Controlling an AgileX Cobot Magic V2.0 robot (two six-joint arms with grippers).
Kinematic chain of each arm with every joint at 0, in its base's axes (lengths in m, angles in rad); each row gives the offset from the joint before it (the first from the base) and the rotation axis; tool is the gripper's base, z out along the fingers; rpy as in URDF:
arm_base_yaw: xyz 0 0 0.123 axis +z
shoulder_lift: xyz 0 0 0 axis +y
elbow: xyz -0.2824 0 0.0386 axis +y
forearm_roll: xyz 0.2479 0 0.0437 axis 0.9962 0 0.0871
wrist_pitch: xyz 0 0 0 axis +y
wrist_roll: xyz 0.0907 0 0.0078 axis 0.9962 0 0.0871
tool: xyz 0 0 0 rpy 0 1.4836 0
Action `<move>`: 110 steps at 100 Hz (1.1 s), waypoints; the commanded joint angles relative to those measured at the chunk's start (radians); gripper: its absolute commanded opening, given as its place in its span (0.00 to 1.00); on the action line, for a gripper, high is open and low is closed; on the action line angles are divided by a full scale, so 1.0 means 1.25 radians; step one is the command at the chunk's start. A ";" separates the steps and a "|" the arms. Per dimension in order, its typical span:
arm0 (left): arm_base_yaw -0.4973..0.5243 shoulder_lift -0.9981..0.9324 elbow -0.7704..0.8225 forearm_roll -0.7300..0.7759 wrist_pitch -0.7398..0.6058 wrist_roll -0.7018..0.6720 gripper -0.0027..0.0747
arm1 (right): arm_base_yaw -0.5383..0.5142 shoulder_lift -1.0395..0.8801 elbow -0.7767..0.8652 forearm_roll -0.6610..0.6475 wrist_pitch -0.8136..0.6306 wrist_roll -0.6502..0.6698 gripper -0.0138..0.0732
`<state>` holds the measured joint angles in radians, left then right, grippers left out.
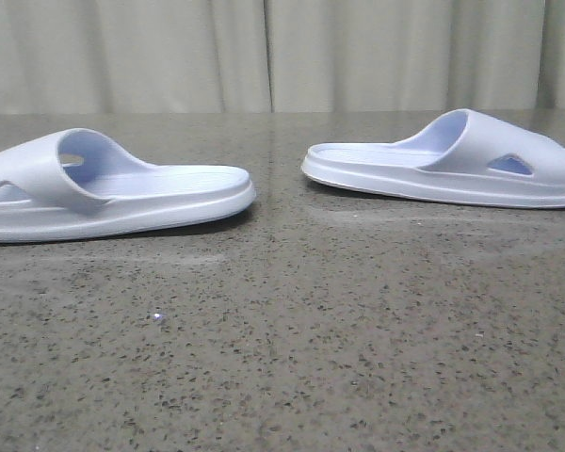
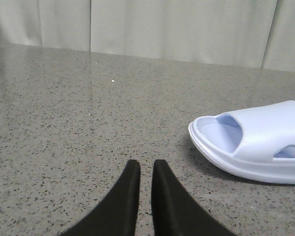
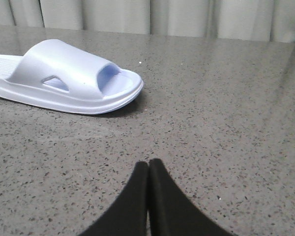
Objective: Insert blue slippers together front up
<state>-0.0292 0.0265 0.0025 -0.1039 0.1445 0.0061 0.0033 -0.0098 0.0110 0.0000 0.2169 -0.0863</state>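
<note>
Two pale blue slippers lie flat on the speckled table, soles down and apart. The front view has one at the left (image 1: 104,188) and the other at the right (image 1: 452,160), their heel ends facing each other across a gap. Neither gripper shows in the front view. In the left wrist view, my left gripper (image 2: 146,164) hovers over bare table with a narrow gap between its fingers, empty, a slipper (image 2: 255,142) off to one side. My right gripper (image 3: 148,163) is shut on nothing, with a slipper (image 3: 69,78) well ahead of it.
The grey speckled stone table (image 1: 292,339) runs across the whole scene. Pale curtains (image 1: 282,52) hang behind its far edge.
</note>
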 commanded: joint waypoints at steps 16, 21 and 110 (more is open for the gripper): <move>-0.003 0.008 0.008 -0.007 -0.059 -0.005 0.05 | -0.006 0.004 0.015 -0.010 -0.060 0.000 0.04; -0.003 0.008 0.008 -0.007 -0.059 -0.005 0.05 | -0.006 0.004 0.015 -0.010 -0.060 0.000 0.04; -0.003 0.008 0.008 -0.008 -0.123 -0.005 0.05 | -0.006 0.004 0.015 0.000 -0.130 0.000 0.04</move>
<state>-0.0292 0.0265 0.0025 -0.1039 0.0924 0.0061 0.0033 -0.0098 0.0110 0.0000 0.1642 -0.0863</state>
